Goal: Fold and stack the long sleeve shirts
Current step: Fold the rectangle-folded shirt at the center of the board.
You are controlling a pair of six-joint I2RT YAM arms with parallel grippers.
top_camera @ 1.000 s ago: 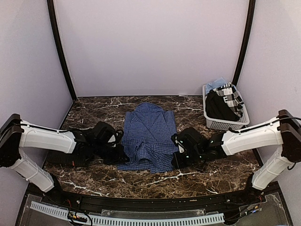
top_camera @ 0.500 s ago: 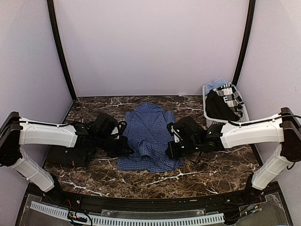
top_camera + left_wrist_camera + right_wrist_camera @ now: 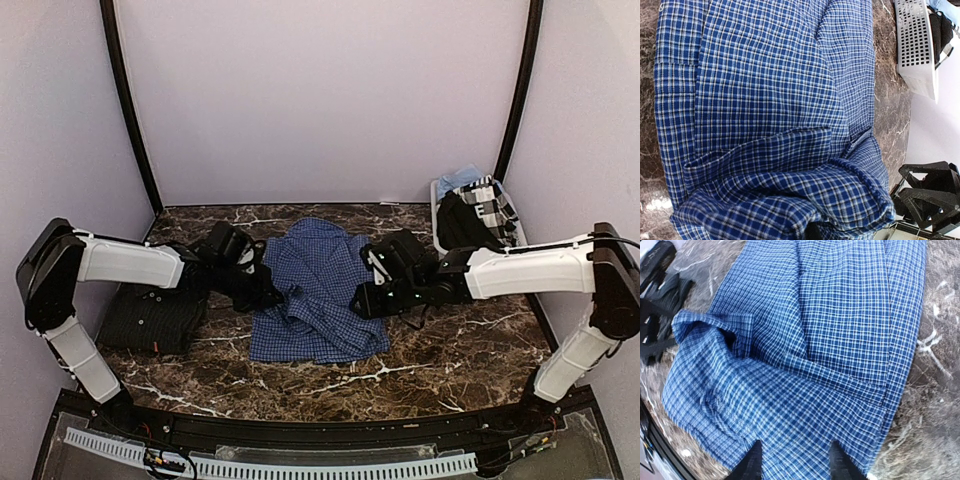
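Blue shirt (image 3: pixel 320 285) pinched by left hand (image 3: pixel 266 297).

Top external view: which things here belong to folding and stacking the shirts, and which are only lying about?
Belong to the job:
- blue checked shirt, spread at mid-table
- near-black shirt, folded, at the left

Also belong to the job, not only lying about:
- white basket, far right corner
- clothes piled inside it

Lab booth: plain walls (image 3: pixel 320 100), marble tabletop (image 3: pixel 460 360)
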